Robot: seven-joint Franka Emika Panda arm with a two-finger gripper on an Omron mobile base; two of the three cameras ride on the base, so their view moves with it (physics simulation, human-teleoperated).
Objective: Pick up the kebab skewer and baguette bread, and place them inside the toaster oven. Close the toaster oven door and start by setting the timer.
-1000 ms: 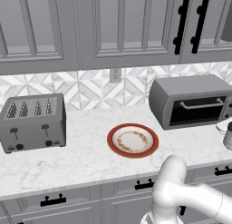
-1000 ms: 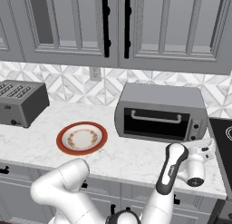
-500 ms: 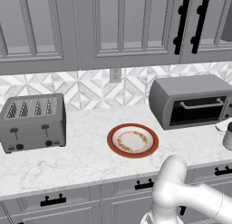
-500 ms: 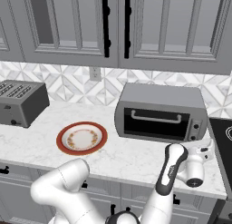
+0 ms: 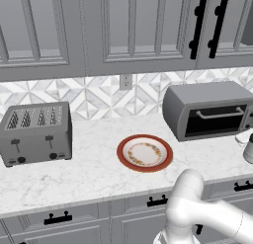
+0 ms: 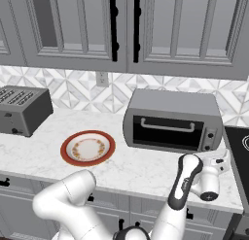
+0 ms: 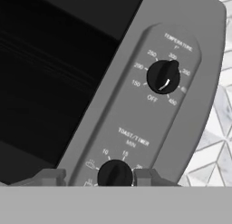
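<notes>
The grey toaster oven point(image 6: 170, 105) point(image 5: 207, 97) stands on the counter with its toaster oven door point(image 6: 168, 132) point(image 7: 50, 69) closed; the glass is dark. In the hand view my gripper point(image 7: 99, 176) straddles the timer knob point(image 7: 115, 173), one fingertip on each side, the right fingertip point(image 7: 145, 176) against it. Above it the temperature knob point(image 7: 163, 76) points between 300 and 350. From the right base view the gripper point(image 6: 220, 159) sits at the oven's right-hand control panel. The kebab skewer and baguette bread are out of view.
A red-rimmed plate point(image 5: 145, 153) point(image 6: 88, 147) lies bare on the marble counter left of the oven. A four-slot toaster point(image 5: 35, 132) point(image 6: 22, 110) stands at the far left. A black cooktop point(image 6: 238, 146) borders the counter on the right. Wall cabinets hang above.
The jaws have narrowed around the timer knob. The hand has shifted slightly at the oven's right end; oven, plate and toaster have not moved.
</notes>
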